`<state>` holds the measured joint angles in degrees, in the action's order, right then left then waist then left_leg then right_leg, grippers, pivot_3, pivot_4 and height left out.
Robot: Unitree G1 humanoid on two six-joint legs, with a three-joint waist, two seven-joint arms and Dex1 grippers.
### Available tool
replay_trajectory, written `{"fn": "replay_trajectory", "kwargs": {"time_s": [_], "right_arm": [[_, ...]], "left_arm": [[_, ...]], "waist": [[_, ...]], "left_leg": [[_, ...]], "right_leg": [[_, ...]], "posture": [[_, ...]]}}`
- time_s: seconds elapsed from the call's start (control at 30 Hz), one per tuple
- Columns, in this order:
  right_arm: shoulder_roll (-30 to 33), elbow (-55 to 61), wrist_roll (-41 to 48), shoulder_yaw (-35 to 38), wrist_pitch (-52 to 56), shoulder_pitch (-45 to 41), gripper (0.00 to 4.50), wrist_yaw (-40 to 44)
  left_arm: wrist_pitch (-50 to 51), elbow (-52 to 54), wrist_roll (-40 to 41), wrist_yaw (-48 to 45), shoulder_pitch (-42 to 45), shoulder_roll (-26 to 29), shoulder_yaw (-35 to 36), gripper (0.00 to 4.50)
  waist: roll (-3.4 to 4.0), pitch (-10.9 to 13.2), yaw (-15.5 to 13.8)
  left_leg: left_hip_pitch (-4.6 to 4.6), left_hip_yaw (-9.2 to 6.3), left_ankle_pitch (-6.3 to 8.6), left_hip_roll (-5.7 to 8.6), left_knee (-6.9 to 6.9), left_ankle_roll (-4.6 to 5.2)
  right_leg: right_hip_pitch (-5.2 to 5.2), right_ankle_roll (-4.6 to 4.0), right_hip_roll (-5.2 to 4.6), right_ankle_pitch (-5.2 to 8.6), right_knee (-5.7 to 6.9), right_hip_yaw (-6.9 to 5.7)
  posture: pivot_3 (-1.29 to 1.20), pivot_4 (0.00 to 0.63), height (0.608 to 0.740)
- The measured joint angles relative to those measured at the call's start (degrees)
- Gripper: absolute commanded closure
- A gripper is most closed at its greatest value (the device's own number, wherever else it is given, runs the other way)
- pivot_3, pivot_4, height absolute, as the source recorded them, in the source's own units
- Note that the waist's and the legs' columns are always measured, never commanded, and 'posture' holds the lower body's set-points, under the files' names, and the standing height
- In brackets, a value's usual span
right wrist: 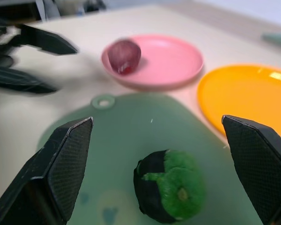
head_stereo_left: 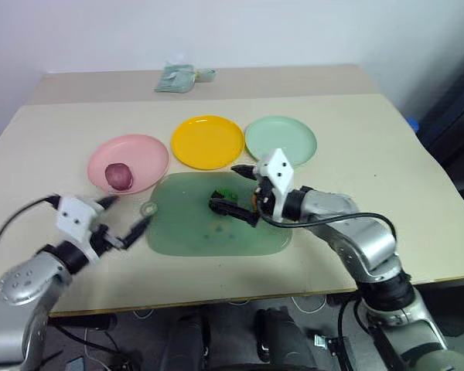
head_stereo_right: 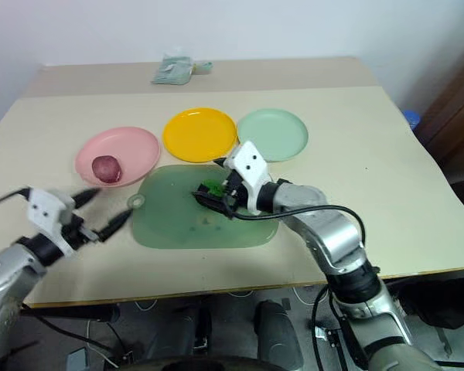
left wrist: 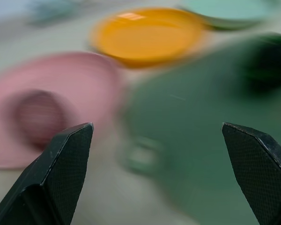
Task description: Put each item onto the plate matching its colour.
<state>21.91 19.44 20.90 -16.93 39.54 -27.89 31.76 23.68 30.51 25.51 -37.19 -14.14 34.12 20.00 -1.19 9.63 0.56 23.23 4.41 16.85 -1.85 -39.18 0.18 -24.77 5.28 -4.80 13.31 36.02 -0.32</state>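
A dark reddish-purple item (head_stereo_left: 118,176) lies on the pink plate (head_stereo_left: 143,151) at the left. Beside it stand the yellow plate (head_stereo_left: 207,141) and the mint green plate (head_stereo_left: 281,139), both bare. A green item with black patches (right wrist: 171,192) rests on the translucent green board (head_stereo_left: 209,232). My right gripper (head_stereo_left: 223,186) is open over the board, one finger on each side of the green item and not touching it. My left gripper (head_stereo_left: 131,210) is open above the table, just left of the board's corner and in front of the pink plate, holding nothing.
The board has a round hanging hole (head_stereo_left: 148,209) at its left corner, close to my left fingertips. A crumpled greenish packet (head_stereo_left: 178,77) lies at the far edge of the beige table (head_stereo_left: 387,178). Cables hang below the table's front edge.
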Motion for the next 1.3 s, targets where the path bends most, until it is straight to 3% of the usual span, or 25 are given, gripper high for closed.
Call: {"fn": "replay_trajectory", "kwargs": {"time_s": [0.57,0.67,0.8,1.03,1.2,1.3], "right_arm": [[-5.2,-6.3,-5.0,-2.0,5.9,-2.1,0.00,-3.0],[-5.8,-6.9,-5.1,-2.1,6.9,-2.2,0.83,-2.9],[-6.0,-7.2,-5.6,-2.2,7.5,-2.3,2.68,-2.9],[-6.2,-7.2,-6.3,-1.6,7.5,-3.6,2.68,-2.6],[-6.7,-8.8,-6.2,5.1,5.4,-10.4,2.68,-4.5],[-5.3,-16.6,-8.5,9.1,2.1,-16.3,2.68,-7.4]], "left_arm": [[-4.2,-0.5,0.1,-5.1,-2.2,0.1,-3.7,0.02],[-6.7,-2.3,-0.1,-6.1,-2.6,-0.1,-3.9,0.00],[-10.7,-6.1,-0.7,-8.0,-3.7,-0.6,-3.9,0.00],[-19.0,-12.8,-2.5,-10.5,-5.2,-2.2,-4.1,0.00],[-23.0,-15.4,-3.7,-11.4,-5.3,-3.7,-6.5,0.00],[-24.4,-16.2,-4.1,-11.6,-4.9,-4.1,-8.0,0.00]], "waist": [[0.01,0.0,0.4],[0.01,0.0,0.4],[0.01,0.0,0.5],[0.04,0.0,0.5],[0.05,0.0,0.5],[0.04,0.0,0.4]], "left_leg": [[0.03,0.03,0.00,-0.03,0.02,0.01],[0.03,0.04,0.00,-0.03,0.02,0.01],[0.05,0.04,0.00,-0.04,0.03,0.01],[0.09,0.06,0.00,-0.05,0.03,0.01],[0.13,0.06,0.00,-0.05,0.02,0.01],[0.13,0.06,0.00,-0.04,0.02,0.01]], "right_leg": [[-0.06,0.01,0.11,0.00,-0.01,0.00],[-0.06,0.01,0.11,0.00,-0.01,0.00],[-0.11,0.01,0.12,0.00,0.00,0.00],[-0.16,0.00,0.09,0.00,-0.01,0.00],[-0.21,0.01,0.08,0.00,0.00,0.00],[-0.21,0.00,0.07,0.00,-0.01,0.00]], "posture": [[0.00,0.150,0.740],[0.00,0.150,0.740],[0.00,0.150,0.740],[0.00,0.150,0.740],[0.00,0.150,0.740],[0.00,0.150,0.740]]}}
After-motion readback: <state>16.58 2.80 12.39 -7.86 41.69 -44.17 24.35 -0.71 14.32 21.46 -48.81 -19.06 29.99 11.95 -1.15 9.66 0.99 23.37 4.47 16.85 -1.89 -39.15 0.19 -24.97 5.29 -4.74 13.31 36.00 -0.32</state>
